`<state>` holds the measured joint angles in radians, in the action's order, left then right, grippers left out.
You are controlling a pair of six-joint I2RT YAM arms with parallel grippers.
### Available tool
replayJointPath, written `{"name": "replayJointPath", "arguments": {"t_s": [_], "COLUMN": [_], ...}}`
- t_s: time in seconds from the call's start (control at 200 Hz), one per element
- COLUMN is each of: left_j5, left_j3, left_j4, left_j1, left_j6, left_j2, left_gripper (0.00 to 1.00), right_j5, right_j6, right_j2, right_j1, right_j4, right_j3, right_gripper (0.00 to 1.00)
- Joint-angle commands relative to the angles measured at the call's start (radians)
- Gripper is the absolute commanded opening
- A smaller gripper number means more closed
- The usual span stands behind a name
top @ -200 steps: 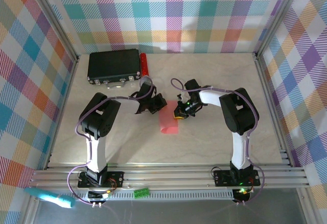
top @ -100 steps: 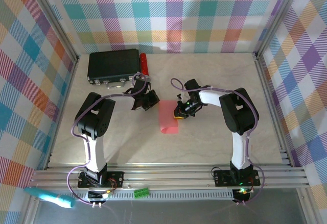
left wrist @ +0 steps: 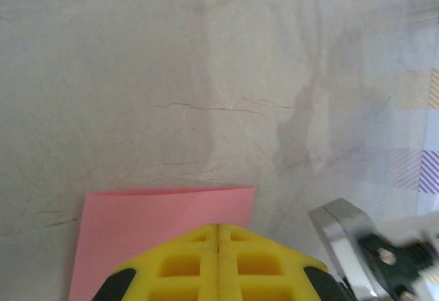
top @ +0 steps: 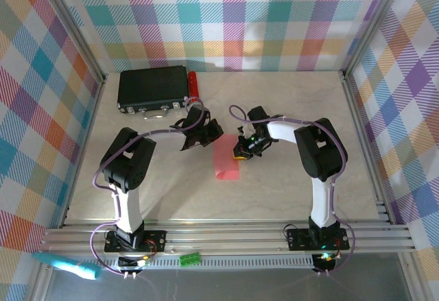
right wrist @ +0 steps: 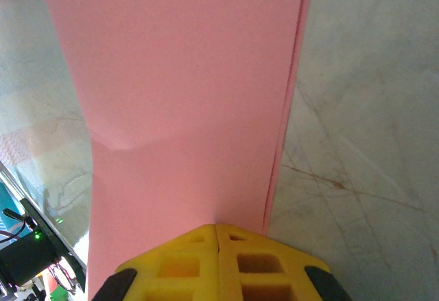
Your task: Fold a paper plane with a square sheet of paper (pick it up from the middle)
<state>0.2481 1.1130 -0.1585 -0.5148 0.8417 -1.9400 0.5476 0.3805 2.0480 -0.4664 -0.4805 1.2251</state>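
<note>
The square sheet of paper [top: 226, 157] lies on the table as a narrow pink-red rectangle, folded double; its layered long edge [right wrist: 285, 129] shows in the right wrist view. A paper plane is out of view. My left gripper [top: 214, 138] is shut, its yellow fingertips [left wrist: 233, 246] over the sheet's short far edge [left wrist: 164, 212]. My right gripper [top: 241, 153] is also shut, its yellow fingertips [right wrist: 236, 246] resting on the sheet [right wrist: 185, 95] close to the right long edge. Neither pair of jaws has paper between them.
A black box [top: 152, 88] stands at the back left with a small red cylinder [top: 193, 85] beside it. Aluminium rails [top: 226, 232] run along the near edge. A teal object [top: 65, 265] lies outside the frame at the bottom left. Checked walls enclose the table.
My left gripper swung back towards the black box, then returned right to the sheet's far end. The right gripper and the sheet have stayed put.
</note>
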Motion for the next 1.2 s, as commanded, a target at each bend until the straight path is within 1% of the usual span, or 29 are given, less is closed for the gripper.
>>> {"name": "replayJointPath", "arguments": {"t_s": [0.0, 0.21, 0.38, 0.44, 0.56, 0.67, 0.735, 0.85, 0.945, 1.01, 1.19], "left_j5": [-0.040, -0.109, -0.136, -0.128, -0.051, -0.001, 0.012, 0.007, -0.019, -0.042, -0.074], "left_j3": [0.041, 0.115, 0.145, 0.158, 0.155, 0.076, -0.001, -0.149, -0.235, -0.268, -0.295], "left_j4": [0.060, 0.230, 0.291, 0.310, 0.312, 0.271, 0.222, 0.099, 0.021, -0.010, -0.010], "left_j1": [0.009, 0.042, 0.091, 0.104, 0.102, 0.071, 0.040, -0.033, -0.081, -0.105, -0.141], "left_j6": [0.004, -0.029, -0.067, -0.087, -0.091, -0.030, 0.055, 0.215, 0.313, 0.345, 0.361], "left_j2": [-0.055, -0.102, -0.072, -0.051, 0.011, 0.092, 0.143, 0.210, 0.237, 0.244, 0.227], "left_gripper": [0.00, 0.00, 0.00, 0.00, 0.00, 0.00, 0.00, 0.00, 0.00, 0.00, 0.00], "right_j5": [-0.353, -0.344, -0.335, -0.322, -0.303, -0.299, -0.303, -0.310, -0.314, -0.316, -0.321], "right_j6": [0.015, 0.027, 0.055, 0.066, 0.094, 0.120, 0.131, 0.139, 0.143, 0.141, 0.145], "right_j2": [0.169, 0.167, 0.162, 0.158, 0.151, 0.147, 0.143, 0.141, 0.141, 0.140, 0.141], "right_j1": [-0.006, -0.006, -0.007, -0.006, -0.006, -0.006, -0.006, -0.007, -0.006, -0.007, -0.006], "right_j4": [-0.119, -0.099, -0.072, -0.055, -0.027, -0.014, -0.012, -0.013, -0.013, -0.012, -0.011], "right_j3": [-0.087, -0.100, -0.122, -0.131, -0.147, -0.151, -0.152, -0.155, -0.159, -0.159, -0.160], "right_gripper": [0.04, 0.04, 0.03, 0.03, 0.03, 0.03, 0.03, 0.03, 0.03, 0.03, 0.03]}}
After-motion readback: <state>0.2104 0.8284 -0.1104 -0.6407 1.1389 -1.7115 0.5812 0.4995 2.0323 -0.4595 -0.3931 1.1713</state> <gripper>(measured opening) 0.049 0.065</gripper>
